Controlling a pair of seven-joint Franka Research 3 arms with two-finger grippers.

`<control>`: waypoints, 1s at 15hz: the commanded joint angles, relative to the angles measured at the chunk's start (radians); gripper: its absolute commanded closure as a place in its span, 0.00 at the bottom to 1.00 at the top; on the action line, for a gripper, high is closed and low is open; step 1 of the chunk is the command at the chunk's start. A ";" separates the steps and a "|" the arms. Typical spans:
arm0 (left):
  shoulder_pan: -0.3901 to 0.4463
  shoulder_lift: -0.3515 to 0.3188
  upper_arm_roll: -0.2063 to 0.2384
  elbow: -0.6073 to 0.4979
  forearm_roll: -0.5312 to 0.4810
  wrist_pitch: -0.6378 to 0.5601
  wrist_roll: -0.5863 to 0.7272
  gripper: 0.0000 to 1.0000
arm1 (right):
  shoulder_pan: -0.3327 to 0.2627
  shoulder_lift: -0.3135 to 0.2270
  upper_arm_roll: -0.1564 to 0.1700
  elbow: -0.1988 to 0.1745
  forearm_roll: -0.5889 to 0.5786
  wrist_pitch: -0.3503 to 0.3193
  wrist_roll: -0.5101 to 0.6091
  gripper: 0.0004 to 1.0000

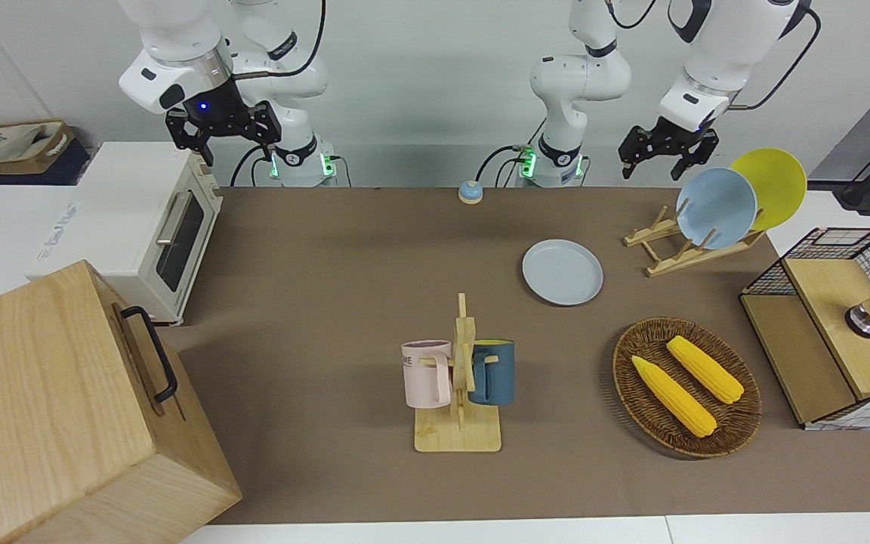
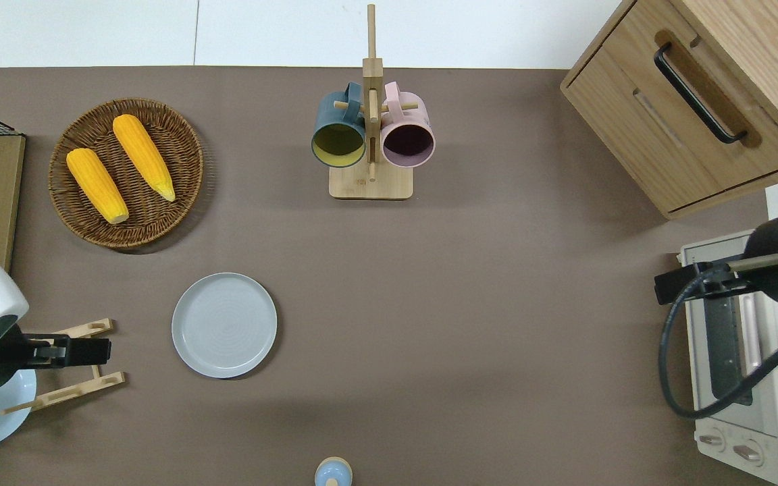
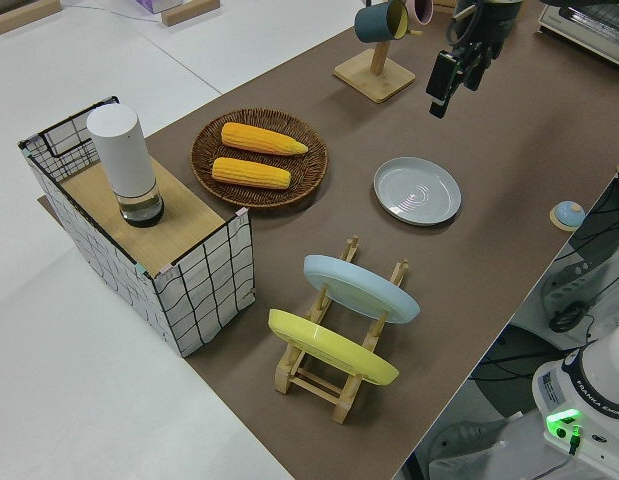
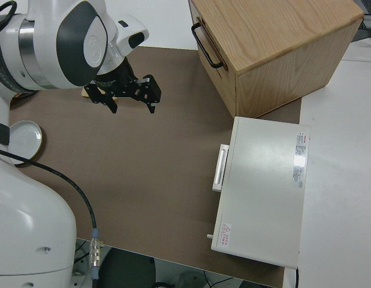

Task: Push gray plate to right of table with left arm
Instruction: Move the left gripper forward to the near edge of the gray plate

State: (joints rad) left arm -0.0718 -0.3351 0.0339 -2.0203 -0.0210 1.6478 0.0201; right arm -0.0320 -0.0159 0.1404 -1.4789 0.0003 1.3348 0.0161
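Brown table, gray plate flat (untouched), left end effector aloft

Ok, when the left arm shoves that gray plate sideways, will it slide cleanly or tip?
The gray plate lies flat on the table, low and wide, so it should slide rather than tip. Its raised rim gives the left gripper an edge to push. A round plate may spin off line if it is pushed off-centre.
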 commanded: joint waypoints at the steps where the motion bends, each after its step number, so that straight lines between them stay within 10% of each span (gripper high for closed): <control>1: -0.008 -0.042 0.001 -0.060 0.004 0.041 -0.012 0.00 | -0.020 -0.002 0.016 0.009 0.004 -0.016 0.013 0.02; 15: -0.006 -0.038 -0.006 -0.215 0.003 0.247 -0.019 0.00 | -0.019 -0.002 0.016 0.009 0.004 -0.016 0.012 0.02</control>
State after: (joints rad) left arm -0.0721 -0.3447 0.0260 -2.1706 -0.0210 1.8327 0.0169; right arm -0.0320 -0.0159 0.1404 -1.4789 0.0003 1.3348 0.0161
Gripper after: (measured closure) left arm 0.004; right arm 0.013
